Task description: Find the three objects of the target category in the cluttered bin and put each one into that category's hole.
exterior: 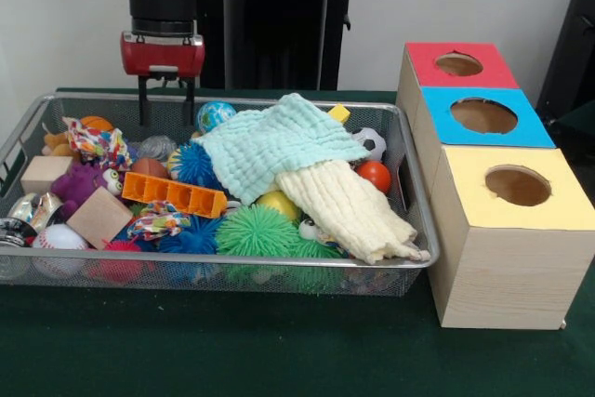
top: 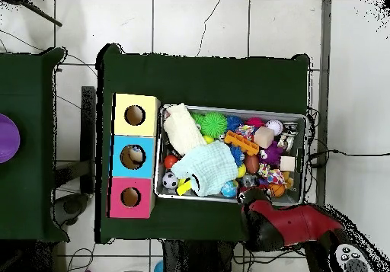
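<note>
Stretching under everything, the green bench (exterior: 232, 350) is carrying a wire bin (exterior: 414, 230) heaped with toys, directly below and in front of the claw (exterior: 165, 104). Well off to the claw's side, in the front view's right part, a wooden box (exterior: 507, 267) is showing three holes, topped red (exterior: 458, 64), blue (exterior: 483, 115) and yellow (exterior: 517, 185). Draping over the pile beside the claw are a mint cloth (exterior: 270, 141) and a cream cloth (exterior: 349, 211). Lying well in front of the claw is an orange block (exterior: 174, 194); a green spiky ball (exterior: 257, 230) is sitting farther forward. Hanging above the bin's back rim, the claw is standing fully open and empty.
</note>
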